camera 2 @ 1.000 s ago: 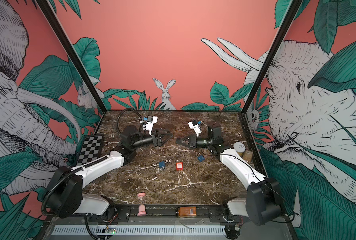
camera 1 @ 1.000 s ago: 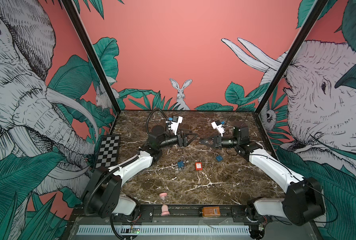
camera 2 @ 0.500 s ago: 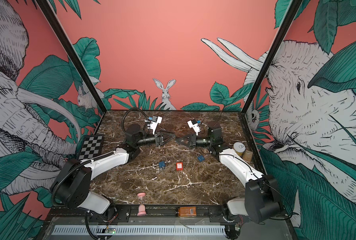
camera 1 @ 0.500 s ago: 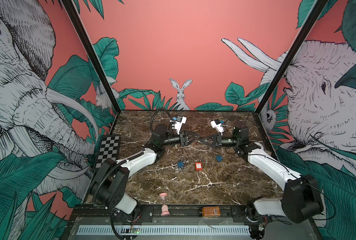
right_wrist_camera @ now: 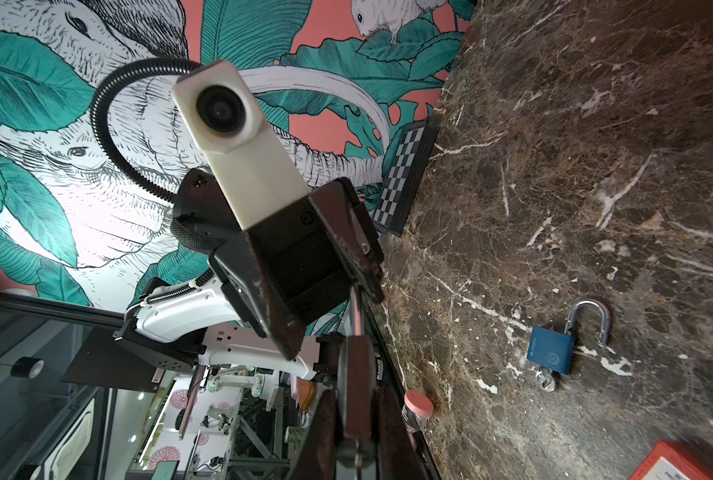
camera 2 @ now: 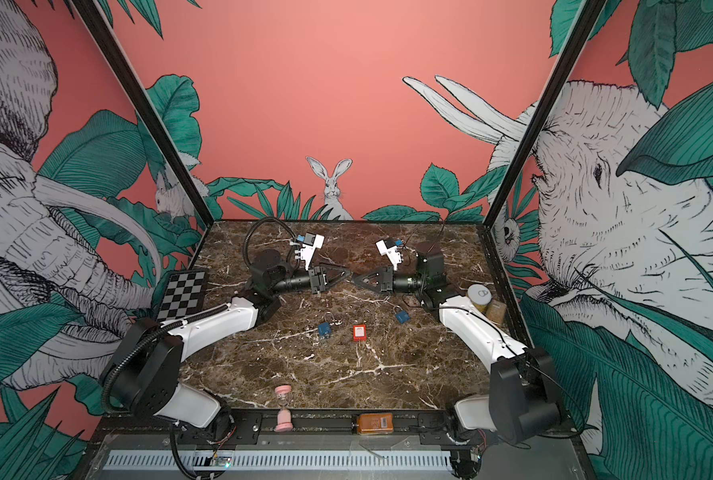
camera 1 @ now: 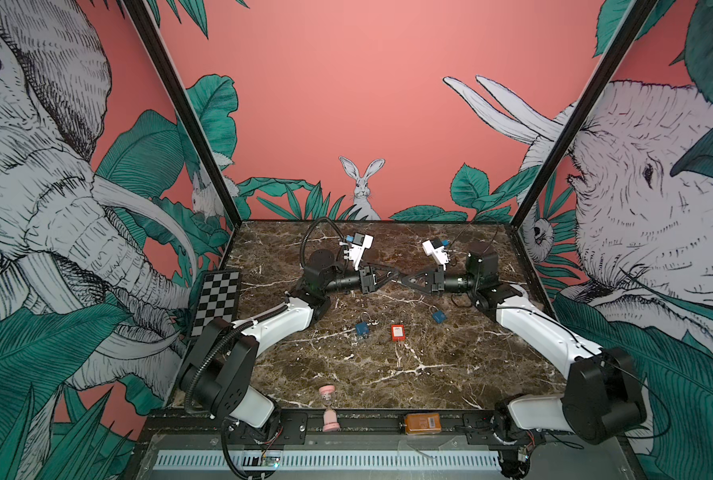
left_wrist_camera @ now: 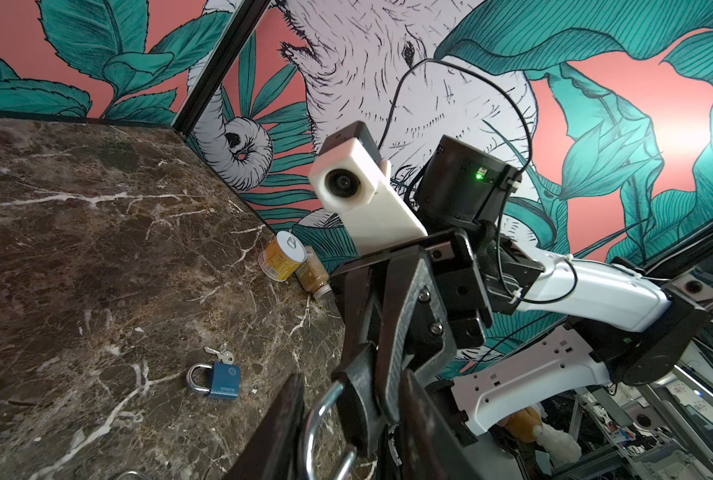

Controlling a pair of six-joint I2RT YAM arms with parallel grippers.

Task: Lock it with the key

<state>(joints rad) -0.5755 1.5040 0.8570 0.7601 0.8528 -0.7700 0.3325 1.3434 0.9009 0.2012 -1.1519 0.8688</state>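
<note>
Above the back middle of the marble table, my two grippers meet tip to tip in both top views. My right gripper (right_wrist_camera: 356,392) is shut on a dark red padlock body (right_wrist_camera: 356,374). Its silver shackle (left_wrist_camera: 317,419) sticks out toward my left gripper (left_wrist_camera: 352,380). The left fingers straddle that shackle (right_wrist_camera: 355,311), partly closed. One finger touches it, and a gap shows at the other. A round blurred piece sits under the body; I cannot tell whether it is the key. In a top view the left gripper (camera 1: 397,275) faces the right gripper (camera 1: 407,279).
On the table below lie a blue padlock (camera 1: 362,328) with an open shackle and key, a red padlock (camera 1: 397,332), and a shut blue padlock (camera 1: 439,316) with keys. A can (camera 2: 479,296) and jar (camera 2: 496,311) stand at the right edge. A pink hourglass (camera 1: 328,407) stands at the front, a checkerboard (camera 1: 217,301) at the left.
My left gripper has moved right to meet the right gripper, and its jaws have narrowed around the shackle. The right gripper has kept its hold and shifted slightly left.
</note>
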